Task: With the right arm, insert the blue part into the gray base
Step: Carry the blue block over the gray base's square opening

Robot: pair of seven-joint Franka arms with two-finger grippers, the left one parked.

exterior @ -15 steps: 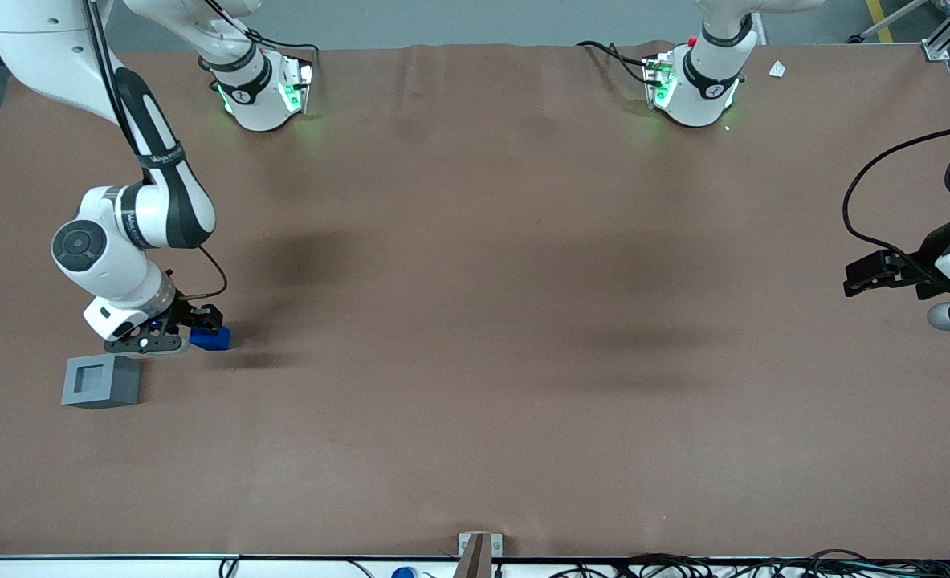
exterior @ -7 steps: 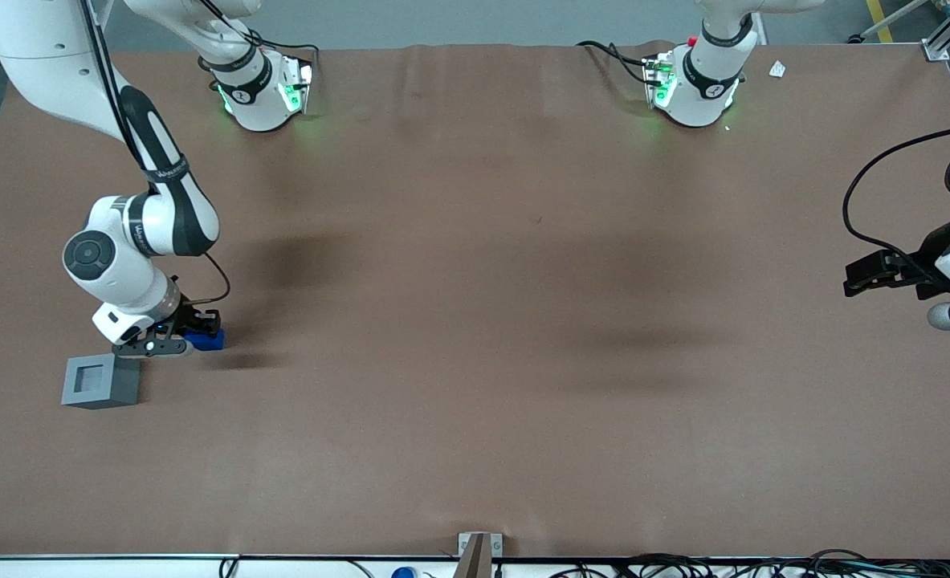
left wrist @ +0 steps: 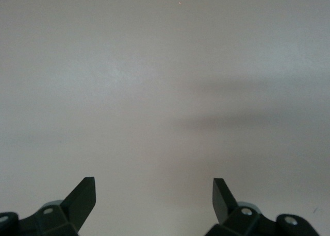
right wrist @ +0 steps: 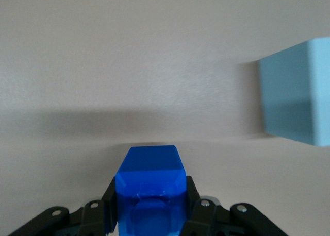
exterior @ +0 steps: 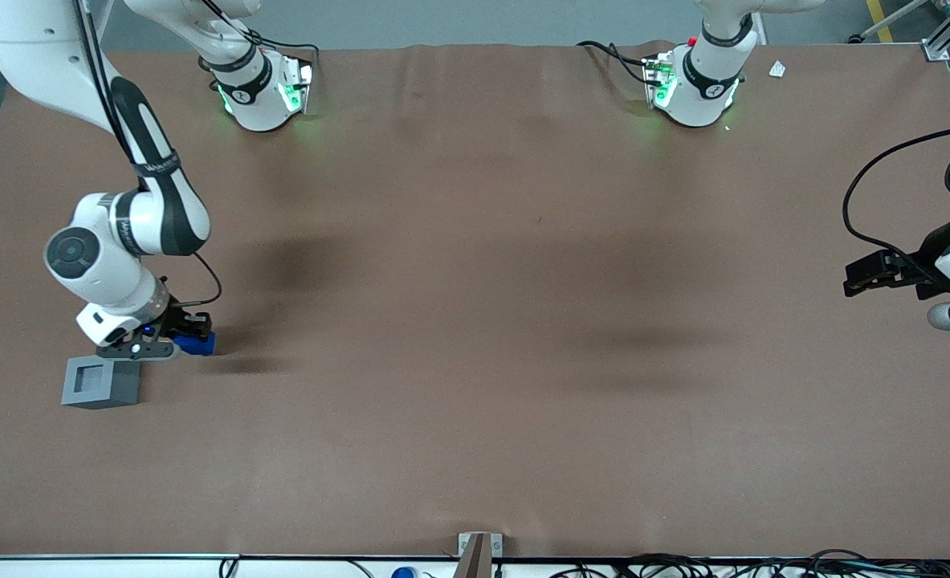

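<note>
The right arm (exterior: 125,233) reaches down at the working arm's end of the table. Its black gripper (exterior: 176,340) is shut on the blue part (exterior: 197,343), a small bright blue block; in the right wrist view the blue part (right wrist: 150,190) sits clamped between the two black fingers (right wrist: 192,200), held just above the table. The gray base (exterior: 101,382), a light gray square block with a square recess facing up, rests on the table a little nearer the front camera than the gripper. It also shows in the right wrist view (right wrist: 294,98), apart from the blue part.
The brown table cover (exterior: 475,361) spreads wide toward the parked arm's end. Two white arm bases with green lights (exterior: 262,92) (exterior: 691,88) stand at the table's edge farthest from the front camera. Black cables (exterior: 884,201) hang near the parked arm.
The right arm has carried the blue part sideways toward the gray base and slightly down. The gray base has not moved.
</note>
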